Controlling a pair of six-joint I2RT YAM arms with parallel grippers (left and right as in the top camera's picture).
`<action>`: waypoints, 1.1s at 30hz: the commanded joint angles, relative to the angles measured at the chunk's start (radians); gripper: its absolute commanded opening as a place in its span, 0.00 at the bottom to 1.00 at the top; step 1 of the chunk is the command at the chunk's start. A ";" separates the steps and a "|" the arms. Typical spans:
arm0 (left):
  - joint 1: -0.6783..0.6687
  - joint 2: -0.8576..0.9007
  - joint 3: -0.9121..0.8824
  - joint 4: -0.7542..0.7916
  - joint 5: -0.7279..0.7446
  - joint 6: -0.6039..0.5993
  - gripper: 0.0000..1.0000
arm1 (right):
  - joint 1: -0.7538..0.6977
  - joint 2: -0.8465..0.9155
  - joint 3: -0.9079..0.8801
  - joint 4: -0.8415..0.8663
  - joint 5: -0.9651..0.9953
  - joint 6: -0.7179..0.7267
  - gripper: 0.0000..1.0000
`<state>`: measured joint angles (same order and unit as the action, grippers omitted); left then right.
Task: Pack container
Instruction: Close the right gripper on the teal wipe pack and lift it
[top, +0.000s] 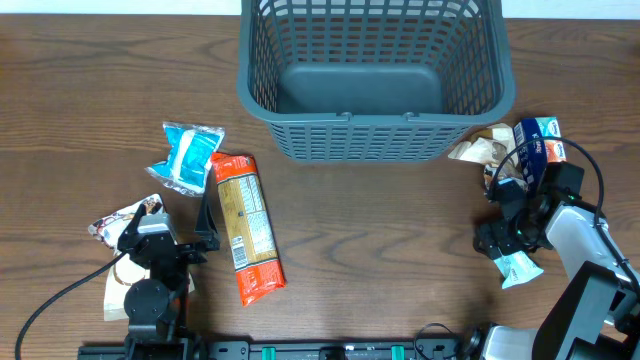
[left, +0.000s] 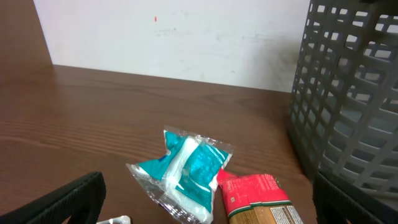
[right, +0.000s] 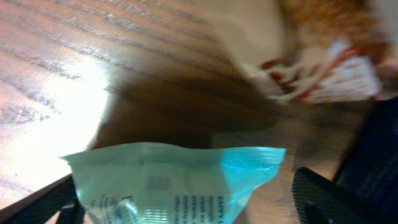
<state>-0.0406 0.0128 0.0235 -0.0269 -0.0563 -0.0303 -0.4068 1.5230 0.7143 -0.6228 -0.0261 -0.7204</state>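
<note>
1. Container (top: 300, 118): a dark grey-teal lattice basket at the far middle of the counter (top: 400, 250). It stands upright and nothing shows inside. In the left wrist view its slotted wall (left: 348, 93) fills the right side.
2. Left hand (top: 205, 240) (left: 208, 186): raised at the near left, fingers wide apart, gripping nothing.
3. Ahead of the left hand is a blue-and-white snack pack (top: 188, 155) (left: 186, 174). A long orange-red pack (top: 245, 228) (left: 255, 199) lies flat just to its right, and their corners touch or overlap.
4. Both packs are left of the container and apart from it.
5. A white-brown wrapper (top: 120, 218) and a beige pack (top: 112, 298) sit at the left arm, partly hidden by it.
6. Right hand (top: 505, 240) (right: 183, 186): near right, fingers spread wide.
7. A light teal pack (top: 520, 270) (right: 174, 180) lies on the counter between the right hand's fingers. Whether they touch it I cannot tell, because the wrist view is blurred.
8. A cream-brown pack (top: 480, 148) (right: 323, 68) lies just off the container's near right corner. A blue-and-orange pack (top: 537, 148) sits right beside it.
9. Every pack is on the counter, outside the container.
</note>
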 joint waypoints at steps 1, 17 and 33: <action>0.005 -0.007 -0.019 -0.040 -0.027 -0.013 0.99 | -0.007 0.047 -0.030 0.022 0.089 0.009 0.99; 0.005 -0.007 -0.019 -0.040 -0.027 -0.013 0.99 | -0.027 -0.142 -0.008 -0.094 0.127 0.000 0.99; 0.005 -0.007 -0.019 -0.040 -0.027 -0.013 0.99 | -0.026 -0.171 -0.103 -0.080 0.082 -0.004 0.96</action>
<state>-0.0406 0.0128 0.0235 -0.0269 -0.0563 -0.0299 -0.4244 1.3590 0.6308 -0.7090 0.0662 -0.7158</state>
